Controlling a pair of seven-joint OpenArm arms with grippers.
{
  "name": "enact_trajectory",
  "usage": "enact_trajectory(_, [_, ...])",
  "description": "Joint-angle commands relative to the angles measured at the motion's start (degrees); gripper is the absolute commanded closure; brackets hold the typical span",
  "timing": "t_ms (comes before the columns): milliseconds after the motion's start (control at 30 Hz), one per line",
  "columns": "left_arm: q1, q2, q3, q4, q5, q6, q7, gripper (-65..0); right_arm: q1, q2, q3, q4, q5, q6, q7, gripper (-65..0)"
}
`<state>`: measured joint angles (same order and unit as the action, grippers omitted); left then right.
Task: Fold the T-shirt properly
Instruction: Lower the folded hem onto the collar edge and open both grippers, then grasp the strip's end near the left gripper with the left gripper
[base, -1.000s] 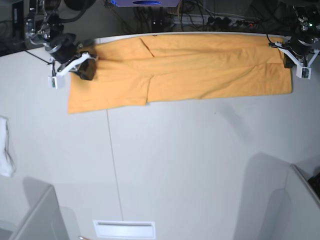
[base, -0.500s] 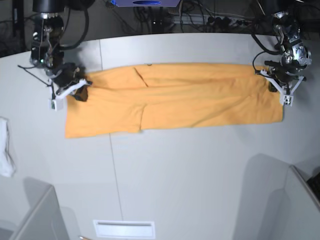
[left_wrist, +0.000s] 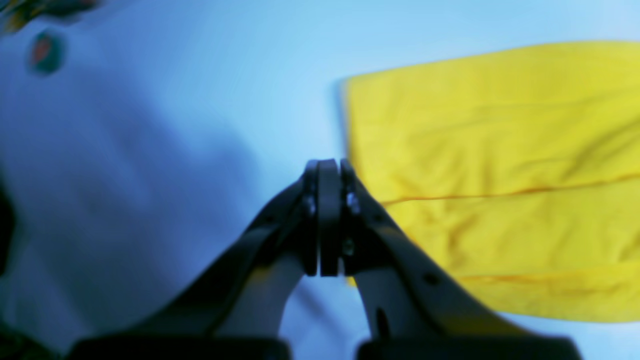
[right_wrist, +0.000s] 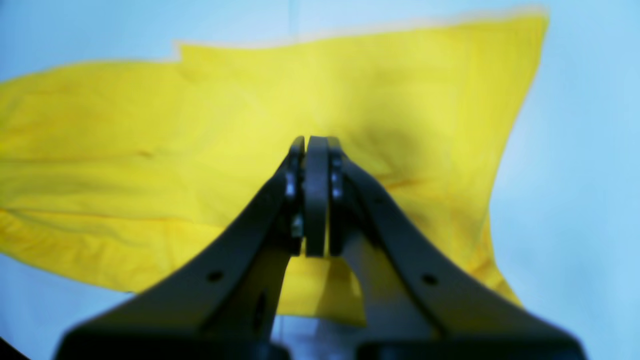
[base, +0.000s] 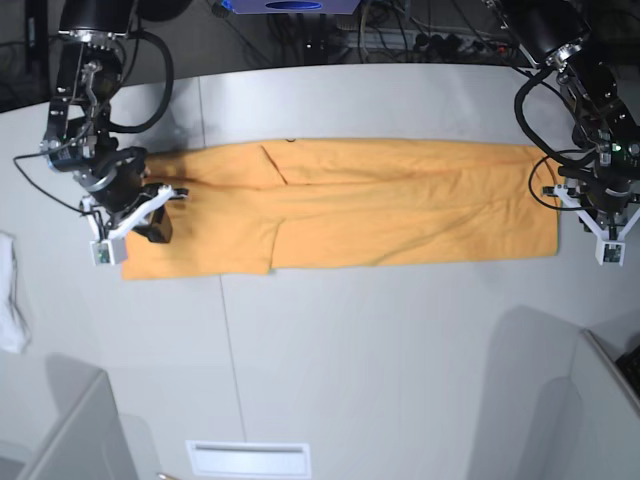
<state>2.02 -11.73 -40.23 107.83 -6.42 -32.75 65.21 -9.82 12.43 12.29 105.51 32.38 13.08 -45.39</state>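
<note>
T-shirt (base: 400, 205) lies flat across the tabletop's far half; soft, limp. I'd pinch its end corners. Left gripper (left_wrist: 325, 170) and right gripper (right_wrist: 312, 145) closed, empty.

Blurred, blue-tinted wrist views; soft shadows

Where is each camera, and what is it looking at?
Base: sits high above, looking down on the table, the long folded T-shirt, a small white cloth at one edge, and both arms.
Left wrist: rides on the left arm, looking past the shut left gripper at the T-shirt's end beside it.
Right wrist: rides on the right arm, looking past the shut right gripper with the T-shirt spread behind it.
Shared: all three views show the T-shirt on the table; the base view also shows both grippers.
</note>
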Motion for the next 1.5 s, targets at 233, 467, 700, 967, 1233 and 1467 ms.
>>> enact_trajectory(233, [4.18,-5.64,-12.48,-7.22,-16.49,-7.25,-1.17,0.0,-4.37,-1.39,-0.03,5.3,0.37,0.24,0.42,0.0])
enact_trajectory(467, [4.44,-6.25,-15.03,-16.53,-24.31,-7.25,-3.98,-27.6,-5.52,-2.54,-0.21,5.21,0.28,0.24,0.42,0.0])
enact_trajectory(700, [2.07,-6.16,-9.75,-20.58,-25.89,-7.25,-4.24,-55.8,-5.6,-2.62,-0.29,5.21,0.28,0.24,0.24,0.0])
enact_trajectory(967, [-2.33,-6.25,-7.03,-32.8,-25.72,-7.25,-6.35,-55.5,-6.04,-2.71,-0.29,5.21,0.28,0.24,0.16,0.0])
enact_trajectory(1233, [-2.68,-6.25,-0.61,-36.58,-21.15,-7.12,-9.96,-55.3,-6.4,-2.89,-0.29,5.21,0.28,0.24,0.33,0.0])
enact_trajectory(1467, [-2.33,-6.16,-0.08,-38.51,-21.15,-7.12,-9.69,-28.8,-6.4,-4.56,-0.03,5.21,0.28,0.24,0.33,0.0])
